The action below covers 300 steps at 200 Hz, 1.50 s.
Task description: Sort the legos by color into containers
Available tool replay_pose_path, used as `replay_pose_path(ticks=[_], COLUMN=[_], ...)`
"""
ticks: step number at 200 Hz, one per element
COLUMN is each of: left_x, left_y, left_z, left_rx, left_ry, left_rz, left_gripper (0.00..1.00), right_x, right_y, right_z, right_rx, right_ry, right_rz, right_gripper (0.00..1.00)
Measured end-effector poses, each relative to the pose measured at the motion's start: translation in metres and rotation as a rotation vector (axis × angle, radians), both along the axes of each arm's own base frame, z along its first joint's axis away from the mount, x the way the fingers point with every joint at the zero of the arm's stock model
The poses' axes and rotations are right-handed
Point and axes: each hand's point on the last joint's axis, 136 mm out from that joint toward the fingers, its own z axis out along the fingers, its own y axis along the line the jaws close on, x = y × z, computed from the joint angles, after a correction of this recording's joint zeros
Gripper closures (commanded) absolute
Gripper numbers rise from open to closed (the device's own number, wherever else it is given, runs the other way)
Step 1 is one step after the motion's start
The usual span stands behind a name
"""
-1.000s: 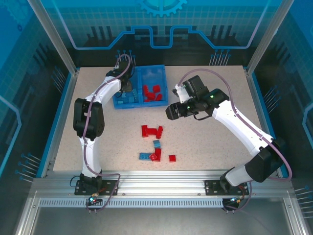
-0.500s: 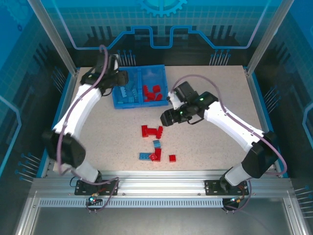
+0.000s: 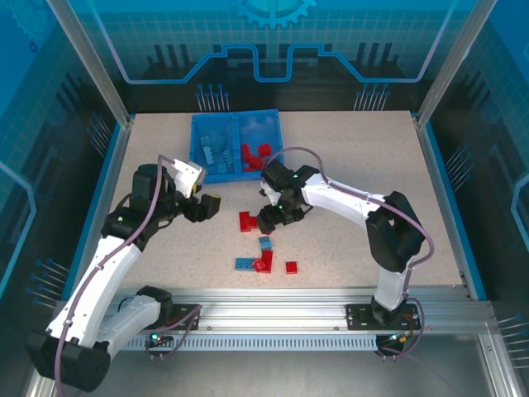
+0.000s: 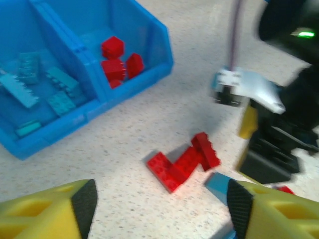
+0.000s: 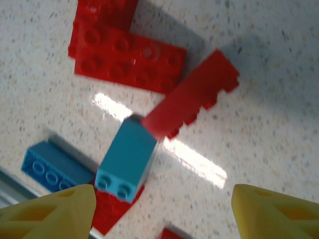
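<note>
**Top view.** The bin (image 3: 240, 117) sits at the far middle of the desk (image 3: 372, 174). Its left compartment holds light blue bricks (image 3: 216, 153) and its right compartment holds red bricks (image 3: 259, 155). The left jaws are spread and empty. They hang over bare desk just near-left of the bin, apart from the loose bricks. The right jaws are also spread. They stand over the right end of a red group (image 3: 247, 221) at mid-desk, and the right arm (image 3: 339, 198) reaches across the bin's near-right corner. Closer to the arm bases lie a small light blue brick (image 3: 264, 243), a flat light blue brick (image 3: 245, 264) touching a red piece (image 3: 263, 265), and a single red brick (image 3: 291, 266) set apart.

**Left wrist view.** The two yellow fingers (image 4: 50, 211) stand wide apart with nothing between them. The bin wall (image 4: 139, 79) lies ahead to the left, with both compartments visible. The red group (image 4: 184, 162) lies on the desk straight ahead, clear of the fingers. A light blue corner (image 4: 218, 183) lies just to the right of it. The dark right jaws stand immediately right of these bricks.

**Right wrist view.** The yellow fingers (image 5: 279, 211) are spread and grip nothing. Between and ahead of them lies an upright light blue block (image 5: 124, 159), which rests on the desk next to a red piece (image 5: 115, 211). It touches a tilted red brick (image 5: 192, 99). Flat red plates (image 5: 127, 57) lie farther ahead. A flat light blue brick (image 5: 52, 167) sits just beside the left finger.
</note>
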Motion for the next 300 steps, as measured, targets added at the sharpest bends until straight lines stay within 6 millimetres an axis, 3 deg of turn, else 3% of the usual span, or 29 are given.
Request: replay_pose_path(ticks=[25, 68, 118, 154, 186, 215, 269, 284, 300], left_x=[-0.007, -0.010, -0.005, -0.004, -0.005, -0.005, 0.000, 0.006, 0.012], left_y=[-0.009, -0.015, -0.018, -0.019, -0.019, -0.019, -0.018, -0.012, -0.004], left_z=[0.001, -0.005, -0.004, -0.008, -0.010, -0.009, 0.001, -0.002, -0.008], left_rx=[-0.015, -0.037, -0.051, -0.051, -0.053, -0.073, -0.185, -0.217, -0.251], left_ry=[-0.013, -0.001, -0.020, -0.014, -0.007, -0.005, -0.007, 0.020, 0.054], left_rz=[-0.072, -0.106, -0.118, -0.118, -0.115, -0.101, -0.012, 0.062, 0.155], left_gripper=[0.07, 0.04, 0.01, 0.01, 0.01, 0.01, 0.01, 0.01, 0.01], right_x=[0.020, 0.034, 0.040, 0.038, 0.044, 0.064, 0.141, 0.170, 0.202], right_y=[0.007, 0.004, -0.008, -0.025, -0.026, -0.019, 0.004, 0.015, 0.022], right_z=[-0.016, -0.045, -0.050, -0.051, -0.021, 0.029, 0.142, 0.157, 0.154], right_rx=[0.009, -0.023, -0.081, -0.115, -0.079, -0.027, 0.033, 0.043, 0.037], right_ry=[0.000, 0.037, 0.010, -0.005, -0.082, -0.213, -0.576, -0.639, -0.669], right_rz=[-0.028, -0.084, -0.125, -0.150, -0.138, -0.123, -0.115, -0.131, -0.156], right_gripper=[0.31, 0.46, 0.67, 0.75, 0.77, 0.76, 0.75, 0.75, 0.75])
